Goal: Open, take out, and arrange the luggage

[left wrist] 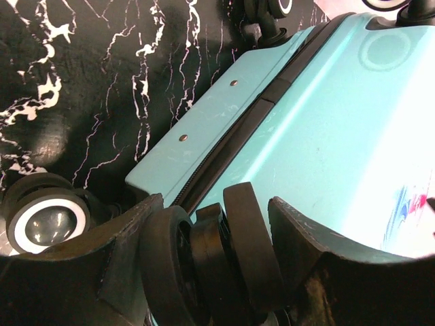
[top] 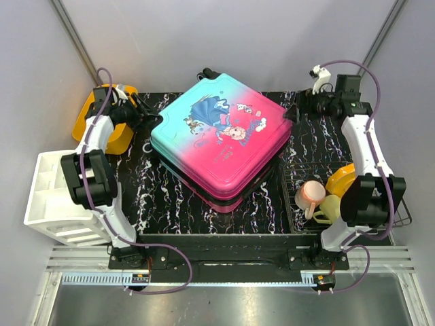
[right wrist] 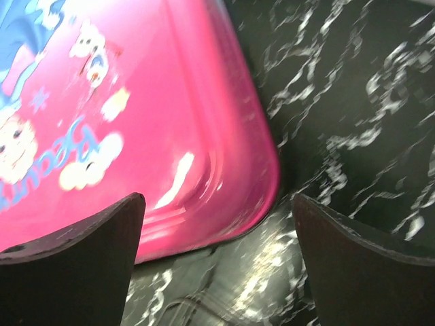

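Observation:
The luggage (top: 219, 132), a closed teal-to-pink hard-shell suitcase with a princess print, lies flat in the middle of the black marbled table (top: 170, 204). My left gripper (top: 149, 121) is at its teal left corner. In the left wrist view the left gripper (left wrist: 214, 227) has its jaws closed around a black double wheel (left wrist: 217, 258) of the luggage (left wrist: 326, 136). My right gripper (top: 293, 114) is at the luggage's pink right corner. In the right wrist view the right gripper (right wrist: 217, 217) is open wide and empty, just short of the pink corner (right wrist: 204, 136).
An orange bin (top: 95, 122) stands at the back left behind the left arm. A white rack (top: 54, 197) is at the left edge. A wire rack (top: 296, 197) at the right holds a pink cup (top: 309, 193), a yellow cup and a yellow plate. Another luggage wheel (left wrist: 47, 221) is attached to the suitcase.

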Available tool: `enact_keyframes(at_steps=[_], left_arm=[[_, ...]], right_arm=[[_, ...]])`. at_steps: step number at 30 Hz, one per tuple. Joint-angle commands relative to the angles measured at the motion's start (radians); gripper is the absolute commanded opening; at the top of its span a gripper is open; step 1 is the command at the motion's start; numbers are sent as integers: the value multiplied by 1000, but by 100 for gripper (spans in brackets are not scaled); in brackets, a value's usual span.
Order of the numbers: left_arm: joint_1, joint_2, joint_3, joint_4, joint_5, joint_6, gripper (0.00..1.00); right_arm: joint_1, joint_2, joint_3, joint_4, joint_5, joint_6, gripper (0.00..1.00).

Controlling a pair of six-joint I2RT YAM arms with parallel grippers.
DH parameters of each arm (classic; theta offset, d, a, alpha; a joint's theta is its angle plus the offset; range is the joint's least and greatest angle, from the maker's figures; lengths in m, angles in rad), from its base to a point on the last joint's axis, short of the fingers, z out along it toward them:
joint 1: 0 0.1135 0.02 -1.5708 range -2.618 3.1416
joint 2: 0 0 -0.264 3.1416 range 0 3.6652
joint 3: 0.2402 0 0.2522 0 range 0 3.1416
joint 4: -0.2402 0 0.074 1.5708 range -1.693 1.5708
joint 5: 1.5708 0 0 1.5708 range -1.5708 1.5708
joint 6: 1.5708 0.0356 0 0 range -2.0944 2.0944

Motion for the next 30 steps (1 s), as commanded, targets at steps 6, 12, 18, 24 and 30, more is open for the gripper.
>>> enact_keyframes(at_steps=[6, 12, 18, 24, 30], left_arm=[[92, -136, -115, 114, -173, -64, 0], [88, -165, -152, 144, -174, -103, 0], [57, -162, -128, 108, -113, -39, 28], [52, -236, -177, 149, -98, -31, 46], [19, -196, -192, 186, -64, -104, 62]], right_arm=[[80, -109, -173, -146, -161, 95, 97], [163, -43, -203, -17, -152, 201, 96], [163, -1, -127, -6, -117, 166, 97], [162, -115, -130, -57, -43, 43, 100], [163, -239, -169, -49, 40, -31, 100]])
